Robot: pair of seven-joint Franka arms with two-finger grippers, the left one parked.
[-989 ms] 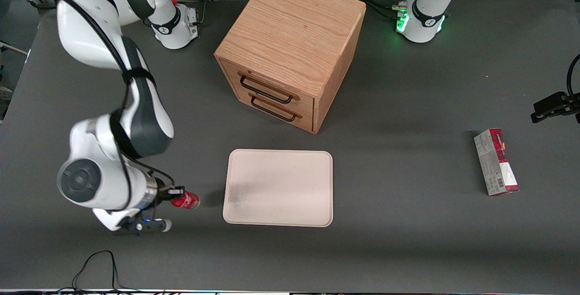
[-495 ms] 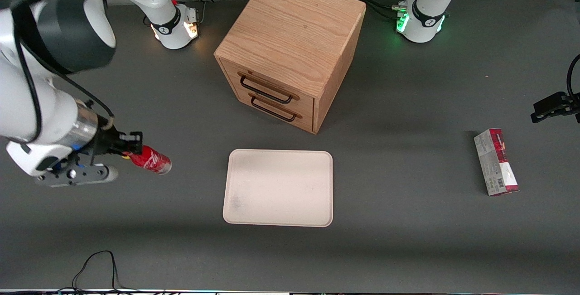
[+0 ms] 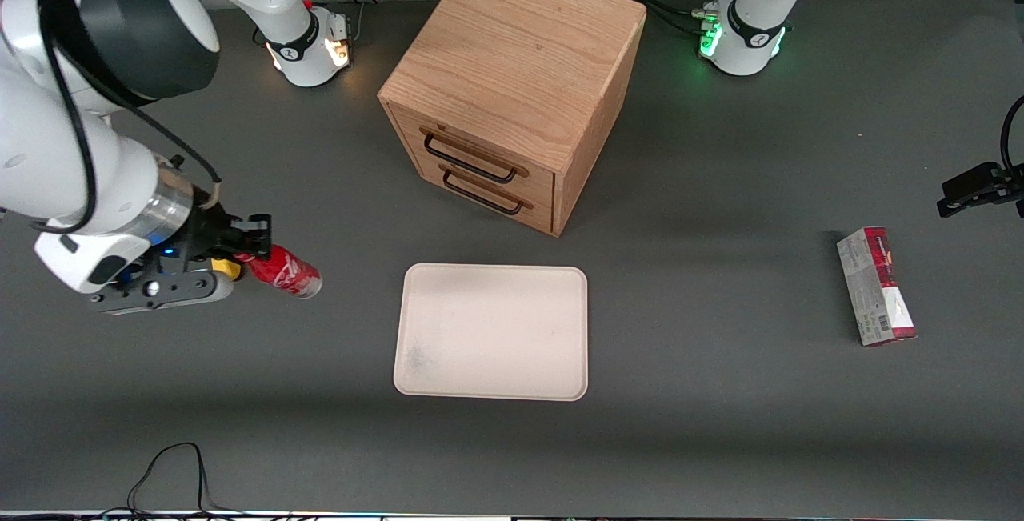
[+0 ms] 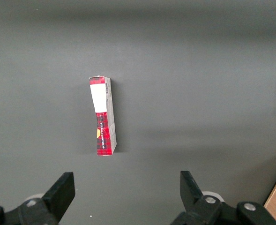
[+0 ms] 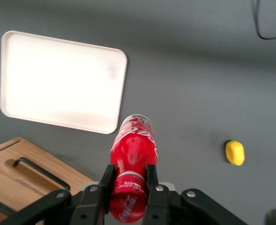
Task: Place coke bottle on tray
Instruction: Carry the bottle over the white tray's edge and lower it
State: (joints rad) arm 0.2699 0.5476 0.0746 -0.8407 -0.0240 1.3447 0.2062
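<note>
Here, the gripper [image 3: 254, 253] hangs above the table [image 3: 720, 441] toward the working arm's end, its fingers [image 5: 106, 180] clamped on the neck end of the coke bottle [image 3: 286, 274]. The bottle is held upright in the air, clear base pointing down at the table, with nothing supporting it from below. A small yellow object [image 5: 234, 153], perhaps a lemon, lies on the table beneath the wrist; in the front view it is mostly hidden by the gripper.

The tray is bare and lies flat near the middle of the table, just in front of the wooden drawer cabinet [image 3: 512, 89] and nearer the front camera than it. The bottle is beside the tray but well apart from it, not yet over its rim. Toward the parked arm's end of the table lies a red-and-grey carton [image 3: 875, 286], away from the work.

Step in hand, as judged: carrying the grasped bottle toward the tray. The next move calls for travel sideways until the bottle is over the tray's bare surface, then a descent and release; released while upright, it may tip over.
</note>
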